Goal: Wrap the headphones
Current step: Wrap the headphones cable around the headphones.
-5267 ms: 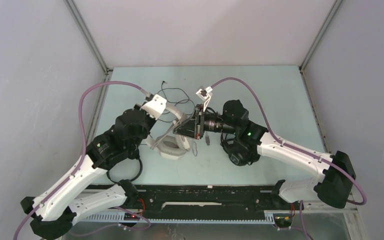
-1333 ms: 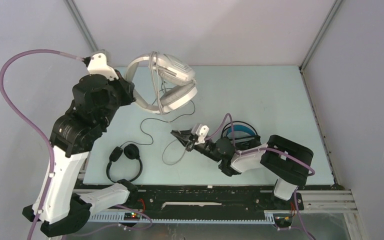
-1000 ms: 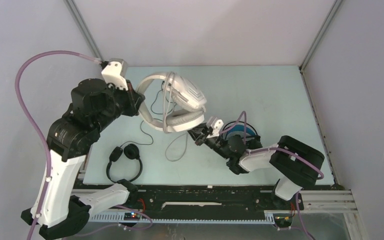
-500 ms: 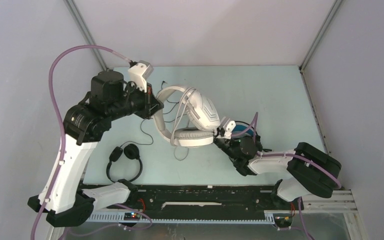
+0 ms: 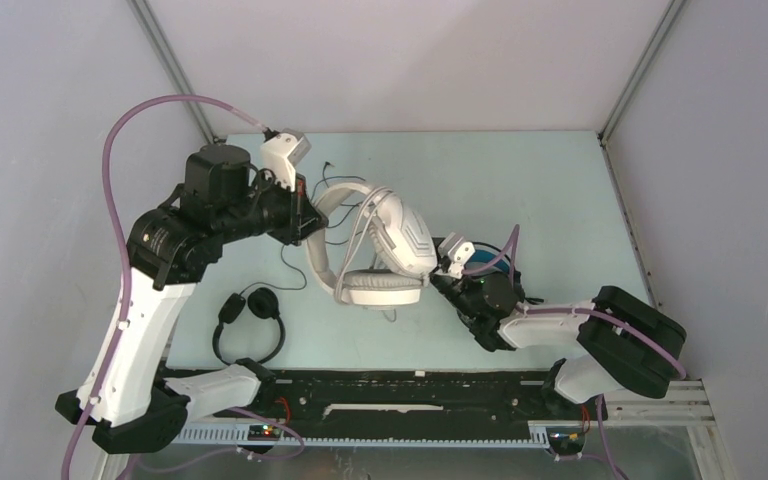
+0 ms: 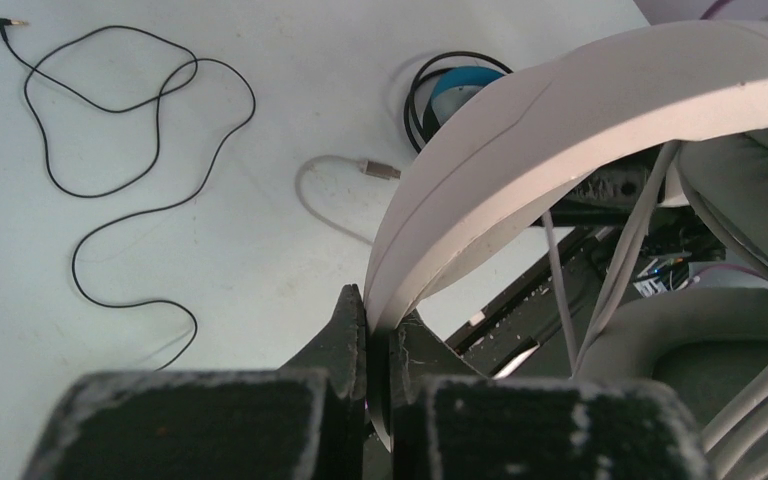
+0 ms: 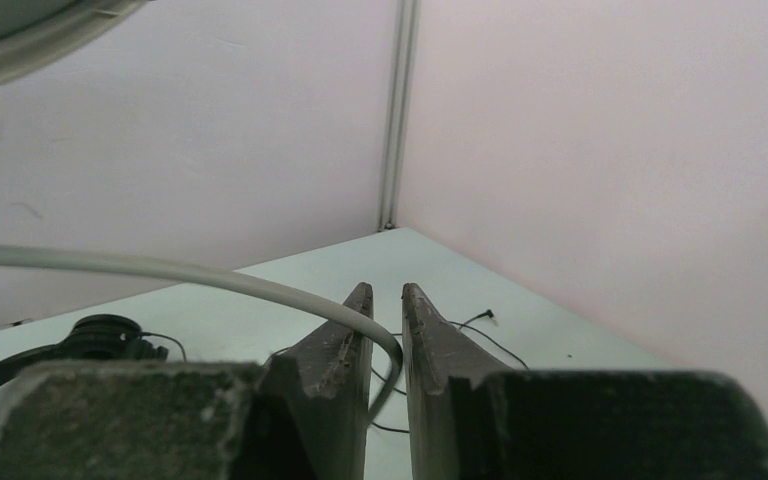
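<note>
Over table (image 5: 550, 180): left end effector (image 6: 375, 330) clamps white headphones (image 5: 405, 240); half-hidden right end effector (image 7: 386, 293) ajar.

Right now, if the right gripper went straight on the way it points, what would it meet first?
The grey cable first: it runs through the narrow gap between the right gripper's fingers. Beyond it, probably the table with the thin black cable; depth is unclear.

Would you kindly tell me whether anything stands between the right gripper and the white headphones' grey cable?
Nothing visible does: the grey cable passes between the slightly parted fingers of the right gripper, with no other object in the gap.
</note>
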You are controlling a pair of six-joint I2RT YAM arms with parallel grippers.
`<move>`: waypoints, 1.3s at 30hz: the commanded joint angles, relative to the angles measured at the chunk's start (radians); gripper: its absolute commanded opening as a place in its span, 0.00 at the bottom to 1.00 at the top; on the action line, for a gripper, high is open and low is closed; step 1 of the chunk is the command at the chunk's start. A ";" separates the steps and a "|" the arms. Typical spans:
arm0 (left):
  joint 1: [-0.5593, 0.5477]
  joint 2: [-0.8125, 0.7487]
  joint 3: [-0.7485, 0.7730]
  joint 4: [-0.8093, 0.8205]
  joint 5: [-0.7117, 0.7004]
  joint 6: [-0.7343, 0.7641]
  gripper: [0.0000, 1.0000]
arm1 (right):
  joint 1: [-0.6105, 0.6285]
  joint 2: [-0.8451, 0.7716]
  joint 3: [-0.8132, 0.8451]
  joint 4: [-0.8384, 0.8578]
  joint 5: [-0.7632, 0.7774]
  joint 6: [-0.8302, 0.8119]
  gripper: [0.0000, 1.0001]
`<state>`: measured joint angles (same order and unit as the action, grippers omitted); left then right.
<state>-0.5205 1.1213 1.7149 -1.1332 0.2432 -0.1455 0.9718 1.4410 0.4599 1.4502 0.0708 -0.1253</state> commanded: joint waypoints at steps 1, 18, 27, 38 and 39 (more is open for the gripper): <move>0.002 -0.014 0.055 0.010 0.095 -0.005 0.00 | -0.022 -0.032 -0.001 0.029 0.060 -0.032 0.20; -0.018 -0.126 -0.215 0.201 -0.026 0.276 0.00 | -0.110 -0.223 0.026 -0.369 -0.190 0.119 0.00; -0.104 -0.178 -0.388 0.324 -0.128 0.583 0.00 | -0.193 -0.436 0.166 -1.073 -0.320 0.260 0.00; -0.302 -0.183 -0.569 0.478 -0.534 0.890 0.00 | -0.296 -0.447 0.437 -1.578 -0.569 0.425 0.00; -0.313 -0.189 -0.588 0.507 -0.564 0.913 0.00 | -0.304 -0.452 0.446 -1.597 -0.597 0.435 0.00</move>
<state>-0.7948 0.9726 1.2076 -0.6979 -0.0937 0.5903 0.7177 1.0294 0.8227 -0.0048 -0.4294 0.2298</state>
